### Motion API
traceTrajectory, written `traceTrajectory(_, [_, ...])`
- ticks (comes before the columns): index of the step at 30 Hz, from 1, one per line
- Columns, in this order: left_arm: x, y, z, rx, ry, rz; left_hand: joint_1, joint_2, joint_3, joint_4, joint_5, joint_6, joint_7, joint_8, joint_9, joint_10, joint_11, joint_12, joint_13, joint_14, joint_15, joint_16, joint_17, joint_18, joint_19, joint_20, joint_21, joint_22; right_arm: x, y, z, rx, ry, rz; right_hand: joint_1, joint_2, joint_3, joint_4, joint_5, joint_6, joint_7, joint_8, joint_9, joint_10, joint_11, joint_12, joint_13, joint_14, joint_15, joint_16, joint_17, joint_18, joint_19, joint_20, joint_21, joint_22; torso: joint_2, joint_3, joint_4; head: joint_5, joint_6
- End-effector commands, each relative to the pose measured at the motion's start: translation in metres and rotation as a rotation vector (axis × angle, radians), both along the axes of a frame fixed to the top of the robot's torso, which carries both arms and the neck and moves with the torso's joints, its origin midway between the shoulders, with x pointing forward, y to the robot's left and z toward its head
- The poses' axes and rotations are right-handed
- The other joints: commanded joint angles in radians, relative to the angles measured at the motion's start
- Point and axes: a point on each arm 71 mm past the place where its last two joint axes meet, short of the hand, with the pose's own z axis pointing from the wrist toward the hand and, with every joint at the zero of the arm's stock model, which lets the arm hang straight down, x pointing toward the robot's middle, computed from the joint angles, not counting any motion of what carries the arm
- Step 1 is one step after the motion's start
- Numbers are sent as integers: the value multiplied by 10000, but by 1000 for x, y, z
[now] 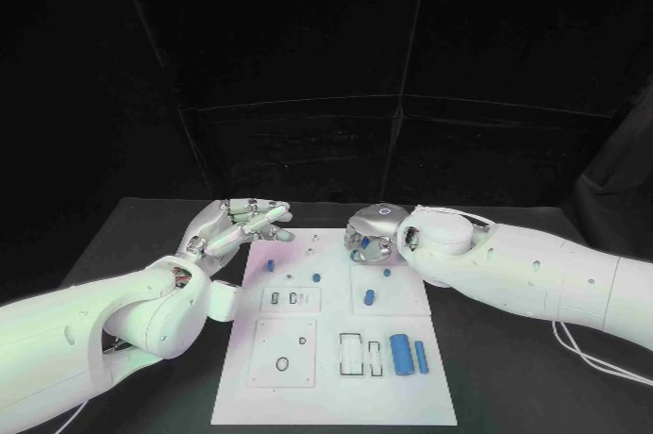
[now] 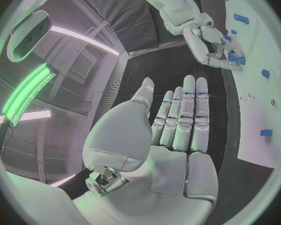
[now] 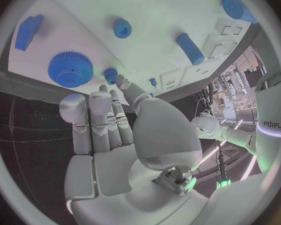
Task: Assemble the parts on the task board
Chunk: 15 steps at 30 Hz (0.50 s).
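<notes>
the left hand (image 1: 242, 222) hovers by the far left corner of the task board (image 1: 333, 396), fingers straight and apart, holding nothing. small blue parts (image 1: 403, 355) lie scattered on the white plate. the right hand (image 1: 373, 236) hangs over the board's far edge beside a blue gear (image 3: 70, 69), fingers loosely curled, nothing gripped.

Your head view is dim: black surround, with glare bleaching the task board (image 1: 333, 358). Wrist views bend hard at their rims. Green and white strip lamps glow in the left wrist view.
</notes>
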Motion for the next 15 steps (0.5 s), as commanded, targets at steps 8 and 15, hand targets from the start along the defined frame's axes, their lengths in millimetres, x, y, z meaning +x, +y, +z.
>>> traceTrajectory(8, [1,1,1,11,-41,-124,11,75,9,-71,55,58,16,-55,-16,39,46,-58,-19,38,18,-47,38,126,78,4,-40,-20,1,2,-2,-400,261,-17,-12,153,447,14,-128,231,10,22,21,233,3,43,4,184,27,401,296,-226,145,-10,239,290,15,-6,-3,-18,-89])
traceTrajectory(15, [2,1,1,24,-31,-113,11,84,12,-74,55,62,15,-60,-17,42,45,-66,-20,47,16,-48,48,127,87,3,-40,-21,2,2,-3,-474,321,-51,-28,136,544,13,-147,258,19,18,20,263,-2,33,1,165,31,468,333,-231,153,-10,277,338,39,-9,-6,-21,-124])
